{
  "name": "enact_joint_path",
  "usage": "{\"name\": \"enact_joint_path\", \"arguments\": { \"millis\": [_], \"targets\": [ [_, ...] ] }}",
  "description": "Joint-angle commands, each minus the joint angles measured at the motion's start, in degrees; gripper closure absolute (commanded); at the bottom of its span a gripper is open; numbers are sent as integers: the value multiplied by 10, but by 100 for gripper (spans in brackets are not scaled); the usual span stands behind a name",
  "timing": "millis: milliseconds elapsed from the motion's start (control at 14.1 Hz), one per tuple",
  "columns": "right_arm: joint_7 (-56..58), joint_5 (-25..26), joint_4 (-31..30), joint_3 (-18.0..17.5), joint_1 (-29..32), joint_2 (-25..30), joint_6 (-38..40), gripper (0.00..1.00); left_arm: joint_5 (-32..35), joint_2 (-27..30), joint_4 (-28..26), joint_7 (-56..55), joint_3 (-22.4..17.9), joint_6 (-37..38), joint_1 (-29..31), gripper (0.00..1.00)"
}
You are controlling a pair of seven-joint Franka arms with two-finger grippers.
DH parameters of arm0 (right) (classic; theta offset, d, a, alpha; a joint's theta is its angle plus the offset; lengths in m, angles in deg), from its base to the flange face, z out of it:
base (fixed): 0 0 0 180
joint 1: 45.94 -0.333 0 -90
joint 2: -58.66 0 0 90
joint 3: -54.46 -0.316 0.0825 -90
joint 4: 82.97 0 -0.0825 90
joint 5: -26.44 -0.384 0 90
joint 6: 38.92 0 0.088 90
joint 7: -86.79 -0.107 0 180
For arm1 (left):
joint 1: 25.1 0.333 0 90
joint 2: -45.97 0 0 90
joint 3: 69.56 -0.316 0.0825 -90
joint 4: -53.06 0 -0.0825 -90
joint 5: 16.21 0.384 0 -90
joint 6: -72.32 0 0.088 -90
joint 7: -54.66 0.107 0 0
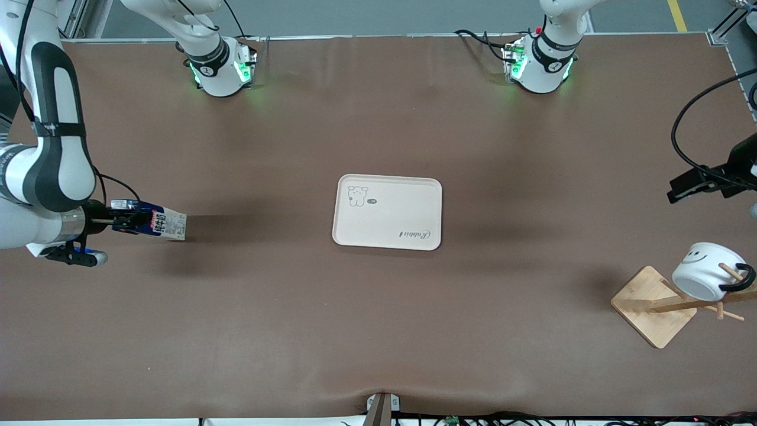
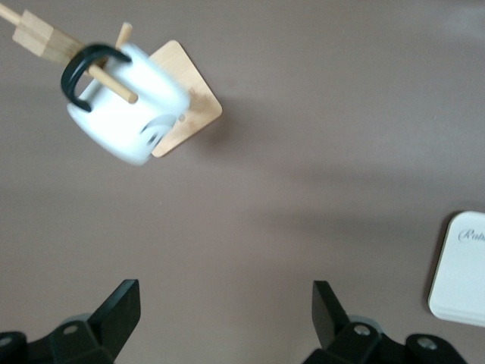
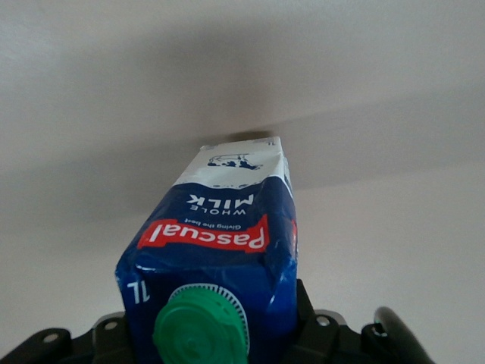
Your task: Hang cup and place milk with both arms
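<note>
The white cup with a black handle and smiley face hangs on a peg of the wooden rack at the left arm's end of the table. It also shows in the left wrist view on its peg. My left gripper is open and empty, up in the air beside the rack and apart from the cup. My right gripper is shut on the blue top of the milk, carton roughly upright at the right arm's end of the table. The right wrist view shows the milk and its green cap.
A cream tray with a dog drawing lies at the table's middle, with nothing on it; its corner shows in the left wrist view. Brown table surface lies between the tray and each gripper. The two arm bases stand along the table's edge farthest from the front camera.
</note>
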Motion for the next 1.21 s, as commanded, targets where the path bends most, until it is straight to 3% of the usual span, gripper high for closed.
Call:
{"name": "enact_joint_path", "arguments": {
  "millis": [0,213,284,426,497,923,1136],
  "targets": [
    [5,9,-51,-13,10,32,-25,100,10,14,1,1,5,31,4,0],
    [5,9,-64,-13,11,32,-40,100,12,39,7,0,13,38,-5,0],
    [4,9,-64,-13,12,30,-41,82,10,46,7,2,9,40,-18,0],
    [4,9,-63,-13,19,26,-41,18,9,51,1,5,-26,51,-62,0],
    [5,9,-63,-13,21,25,-41,2,5,56,0,6,-62,58,-100,0],
    [4,5,-58,-14,18,25,-33,0,-34,107,-62,17,-196,48,-223,0],
    [3,2,-49,-16,18,28,-22,0,-43,117,-69,18,-201,45,-228,0]
  ]
}}
